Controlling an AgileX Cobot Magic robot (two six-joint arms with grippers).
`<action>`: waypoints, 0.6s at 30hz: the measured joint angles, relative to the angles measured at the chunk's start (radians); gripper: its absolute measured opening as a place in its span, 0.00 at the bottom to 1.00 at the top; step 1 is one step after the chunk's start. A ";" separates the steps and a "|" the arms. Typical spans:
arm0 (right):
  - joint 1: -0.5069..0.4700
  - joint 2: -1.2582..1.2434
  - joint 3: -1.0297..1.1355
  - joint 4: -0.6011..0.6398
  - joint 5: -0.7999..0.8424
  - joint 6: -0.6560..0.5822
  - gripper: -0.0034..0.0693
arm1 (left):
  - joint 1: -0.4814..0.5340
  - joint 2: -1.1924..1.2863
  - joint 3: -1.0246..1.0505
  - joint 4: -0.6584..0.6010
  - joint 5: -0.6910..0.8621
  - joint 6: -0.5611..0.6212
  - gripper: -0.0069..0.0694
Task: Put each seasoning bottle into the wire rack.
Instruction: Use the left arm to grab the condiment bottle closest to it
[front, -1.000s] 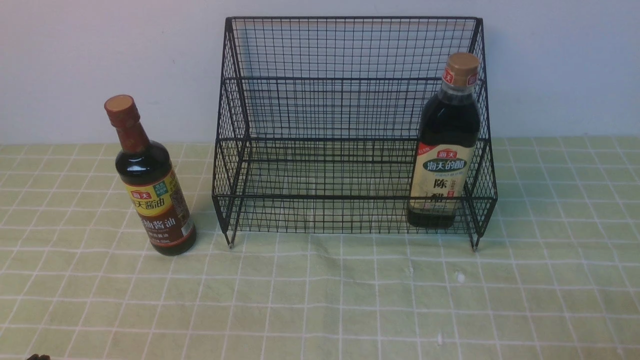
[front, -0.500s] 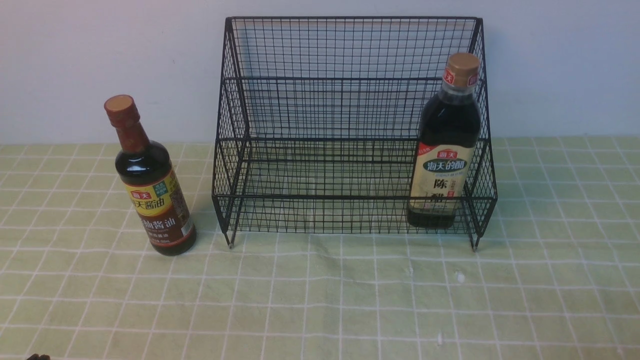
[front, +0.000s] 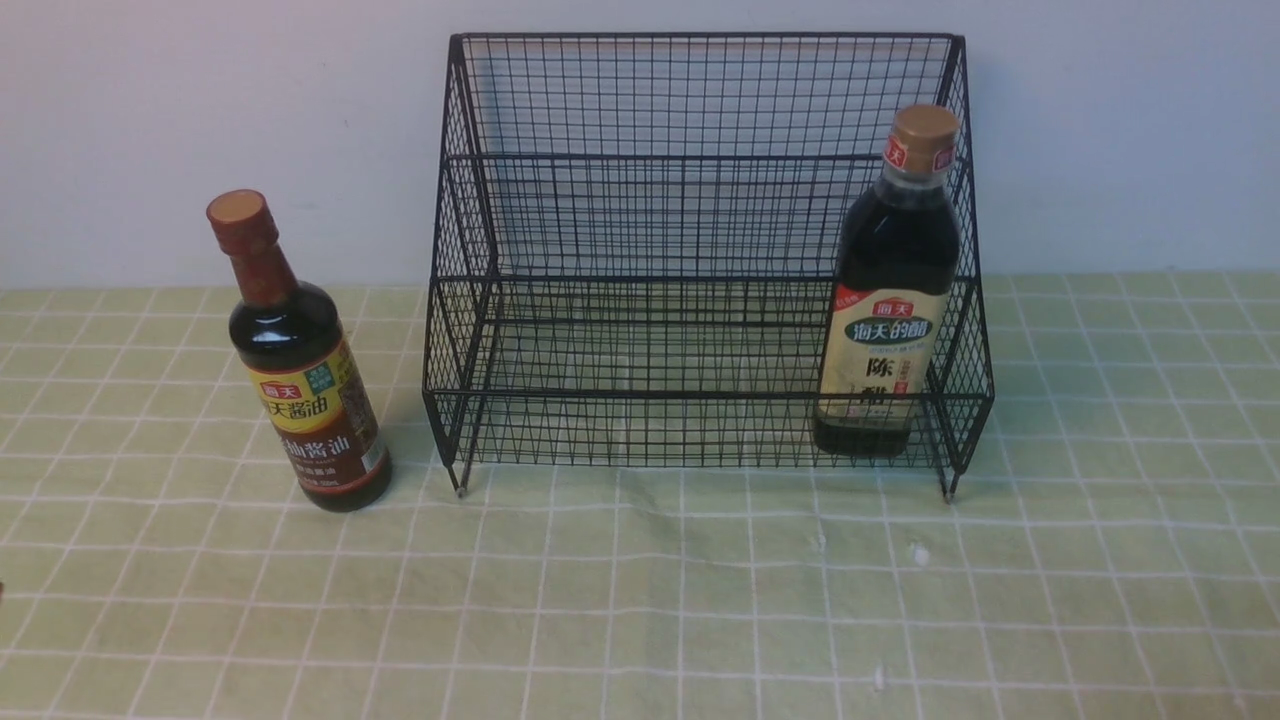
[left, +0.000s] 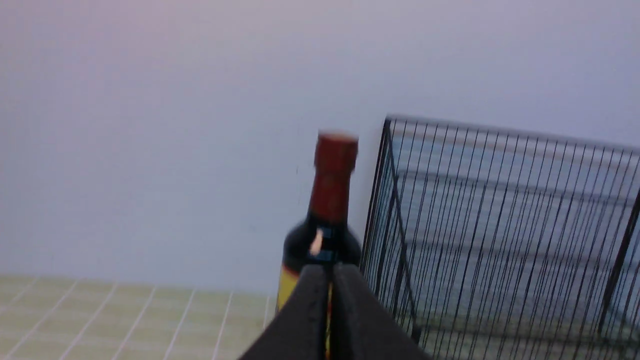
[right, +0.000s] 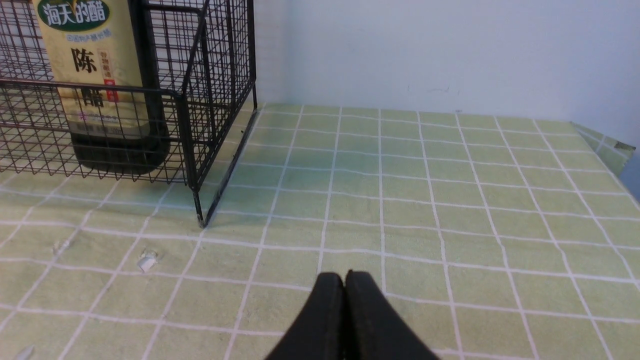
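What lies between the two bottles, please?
From red-capped bottle to tan-capped bottle, front view: tablecloth strip, the rack's mesh side, its bare lower tier.

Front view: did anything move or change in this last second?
Barely. A small dark shape at the bottom-left edge has slipped out of frame; what it was cannot be told. Nothing was grasped or released. The slim-necked bottle stands on the cloth beside the wire rack, the larger bottle inside it, both as before.

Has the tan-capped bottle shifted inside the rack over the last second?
No. The tan-capped bottle stands at the same right-end wires of the wire rack.
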 joint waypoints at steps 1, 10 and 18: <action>0.000 0.000 0.000 0.000 0.000 0.000 0.03 | 0.000 0.000 0.000 -0.001 -0.067 -0.010 0.08; 0.000 0.000 0.000 0.000 0.000 0.000 0.03 | 0.000 0.163 -0.103 0.036 -0.237 -0.039 0.08; 0.000 0.000 0.000 0.000 0.000 0.000 0.03 | 0.000 0.549 -0.328 0.191 -0.239 -0.119 0.12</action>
